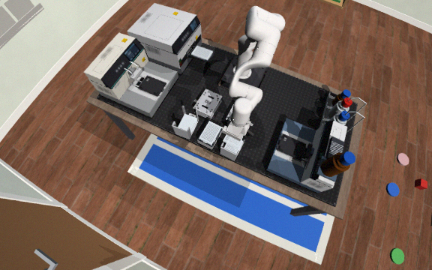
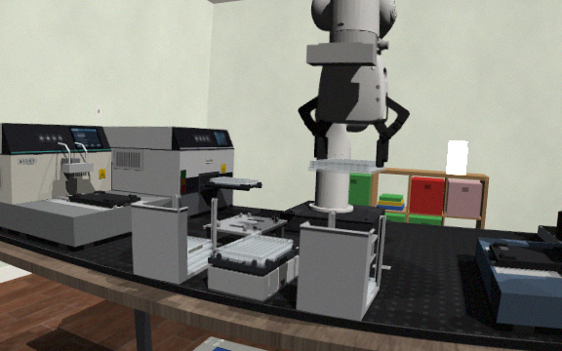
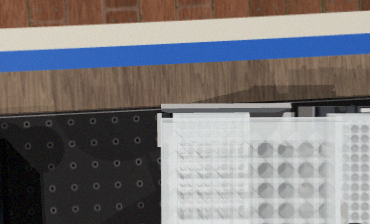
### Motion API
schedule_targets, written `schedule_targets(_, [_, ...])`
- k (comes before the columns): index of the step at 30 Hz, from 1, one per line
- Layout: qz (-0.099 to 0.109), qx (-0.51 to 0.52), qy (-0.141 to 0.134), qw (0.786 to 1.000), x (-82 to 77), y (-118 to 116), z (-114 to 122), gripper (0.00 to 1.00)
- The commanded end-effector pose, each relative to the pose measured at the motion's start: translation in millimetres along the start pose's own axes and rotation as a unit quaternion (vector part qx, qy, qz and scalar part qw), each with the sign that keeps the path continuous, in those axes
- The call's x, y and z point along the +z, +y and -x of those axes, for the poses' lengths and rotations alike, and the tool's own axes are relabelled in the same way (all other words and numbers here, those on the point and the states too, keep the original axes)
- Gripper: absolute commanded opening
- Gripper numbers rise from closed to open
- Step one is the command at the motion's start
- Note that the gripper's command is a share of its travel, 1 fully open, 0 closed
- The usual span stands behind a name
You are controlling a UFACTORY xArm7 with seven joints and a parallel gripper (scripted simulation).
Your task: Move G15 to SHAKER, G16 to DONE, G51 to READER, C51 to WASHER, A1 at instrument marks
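My gripper [image 2: 348, 162] is shut on a clear well plate [image 2: 343, 166] by its two sides. It holds the plate level, well above the top of a deep white stack rack [image 2: 336, 265] at the front edge of the deck. In the wrist view the held plate [image 3: 256, 170] fills the lower right, with the rack's rim [image 3: 226, 107] below it. I cannot read the plate's label. Another clear plate [image 2: 234, 182] lies on the reader's tray. A third [image 2: 252, 250] sits on the low block beside the rack. The washer's black nest [image 2: 102, 198] holds no plate.
A second white rack [image 2: 159, 241] stands left of the low block. A grey nest on posts [image 2: 247, 225] is behind them. A blue instrument [image 2: 530, 280] stands at the right, with bottles [image 1: 341, 105] behind it. The deck's front edge [image 3: 86, 87] is close.
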State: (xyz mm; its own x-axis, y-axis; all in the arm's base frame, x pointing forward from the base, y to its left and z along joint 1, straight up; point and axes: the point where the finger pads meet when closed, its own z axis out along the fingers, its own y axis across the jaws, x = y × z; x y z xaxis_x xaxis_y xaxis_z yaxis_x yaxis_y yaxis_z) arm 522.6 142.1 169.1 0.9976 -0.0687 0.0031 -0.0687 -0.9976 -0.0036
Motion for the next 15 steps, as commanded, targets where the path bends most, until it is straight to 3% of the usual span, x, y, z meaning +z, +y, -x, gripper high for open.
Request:
schedule_targets(1, [-0.001,0.000,0.002,1.000,-2.8,0,-1,0.00])
schedule_targets(8, [-0.001,-0.006,0.002,1.000,-3.3,1,2,0.00])
schedule_targets(15, [-0.001,-0.047,0.002,0.999,-3.1,8,24,0.00])
